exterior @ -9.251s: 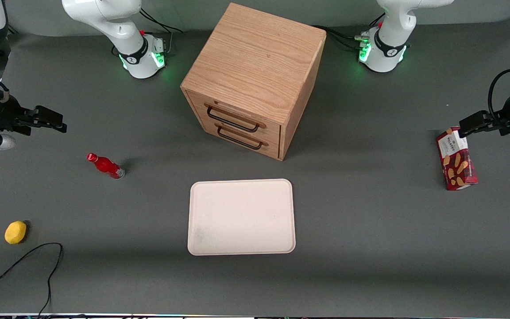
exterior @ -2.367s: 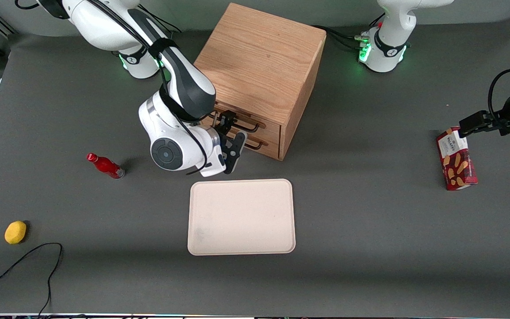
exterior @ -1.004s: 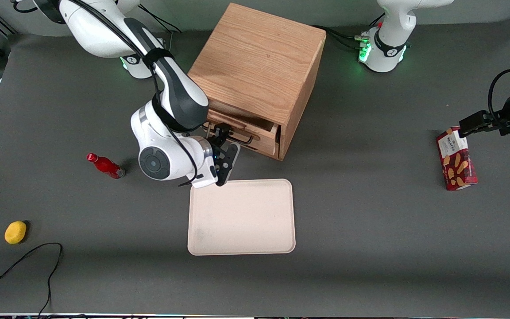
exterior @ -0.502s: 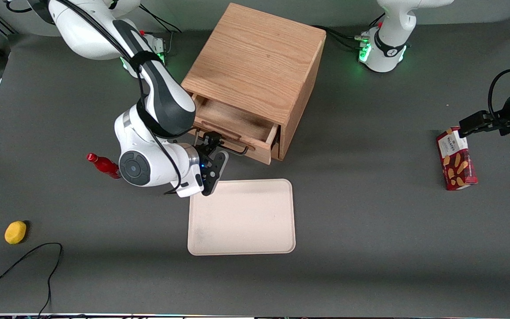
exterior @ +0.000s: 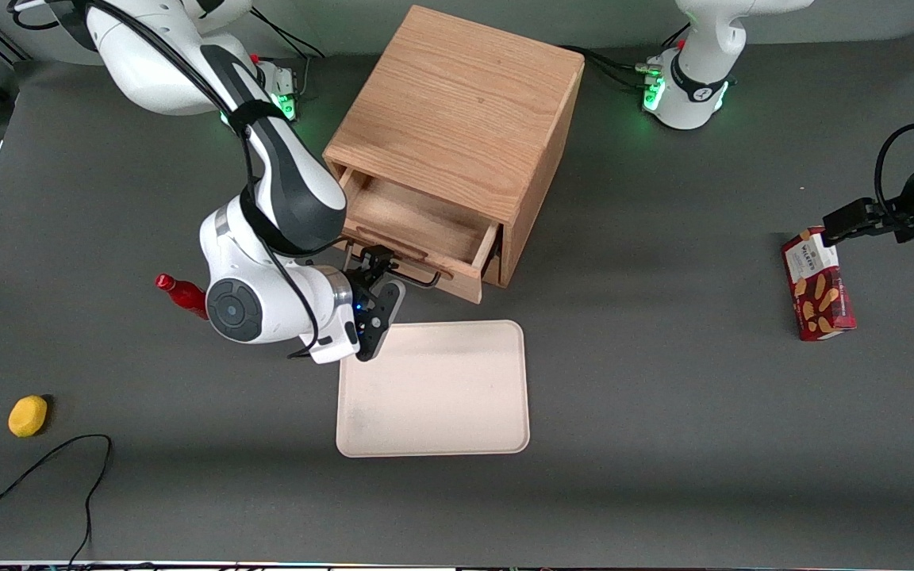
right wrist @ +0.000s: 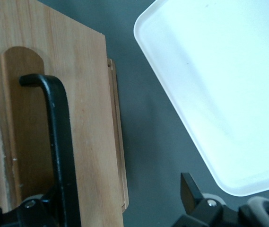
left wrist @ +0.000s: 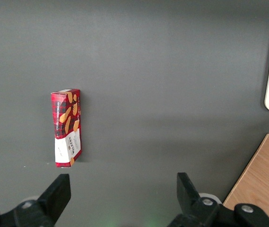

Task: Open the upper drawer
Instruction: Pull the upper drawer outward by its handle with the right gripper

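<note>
The wooden cabinet [exterior: 457,111] stands in the middle of the table, farther from the front camera than the tray. Its upper drawer [exterior: 417,226] is pulled well out and its bare wooden inside shows. The thin black wire handle [exterior: 428,280] runs along the drawer front [right wrist: 84,142] and also shows in the right wrist view [right wrist: 58,142]. My right gripper [exterior: 380,282] is open in front of the drawer, one finger [right wrist: 54,201] against the handle, the second finger [right wrist: 190,185] over the table near the tray. The lower drawer is hidden under the open one.
A white tray [exterior: 433,388] lies just in front of the open drawer, nearer the camera. A red bottle [exterior: 179,292] and a yellow fruit [exterior: 28,415] lie toward the working arm's end. A cable [exterior: 44,468] runs there. A red biscuit box [exterior: 816,285] lies toward the parked arm's end.
The upper drawer has slid farther out of the cabinet. My right gripper has moved with its handle toward the front camera and the tray.
</note>
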